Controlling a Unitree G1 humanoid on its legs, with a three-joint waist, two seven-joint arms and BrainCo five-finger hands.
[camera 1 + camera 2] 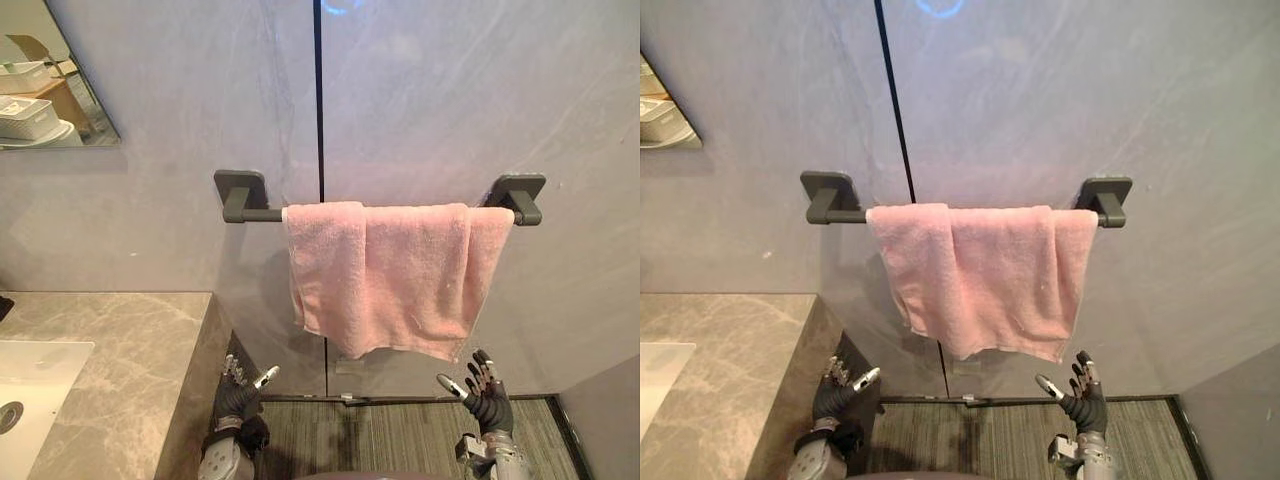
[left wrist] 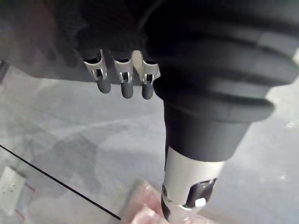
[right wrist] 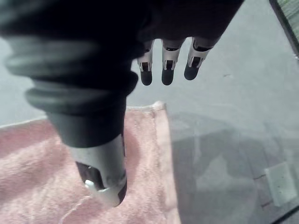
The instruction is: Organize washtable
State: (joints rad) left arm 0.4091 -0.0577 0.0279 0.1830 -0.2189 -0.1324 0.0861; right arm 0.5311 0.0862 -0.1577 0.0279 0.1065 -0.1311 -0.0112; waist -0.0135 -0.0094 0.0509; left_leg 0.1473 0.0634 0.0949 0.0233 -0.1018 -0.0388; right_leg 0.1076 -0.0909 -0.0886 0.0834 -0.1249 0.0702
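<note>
A pink terry towel (image 1: 390, 275) is draped over a dark grey metal towel bar (image 1: 262, 214). The bar is fixed by two square mounts to a grey stone-look wall. The towel is bunched toward the bar's right end, with two overlapping folds and a slanted lower edge.

The right hand (image 1: 492, 408) is raised just under the towel's lower right corner. Its fingers (image 3: 162, 74) are straight and spread and nothing is gripped; no contact with the towel can be made out.

The left hand (image 1: 238, 400) is held low beside the side face of a beige-grey marble-look countertop (image 1: 120, 340). Its fingers are relaxed and nothing is held.

A white rectangular sink (image 1: 35, 370) is set into the countertop at the far left. White baskets are reflected in a wall mirror (image 1: 50, 70) above it.

A small pale label (image 3: 280, 184) is stuck on the wall below the towel; any writing on it is too small to be read.
</note>
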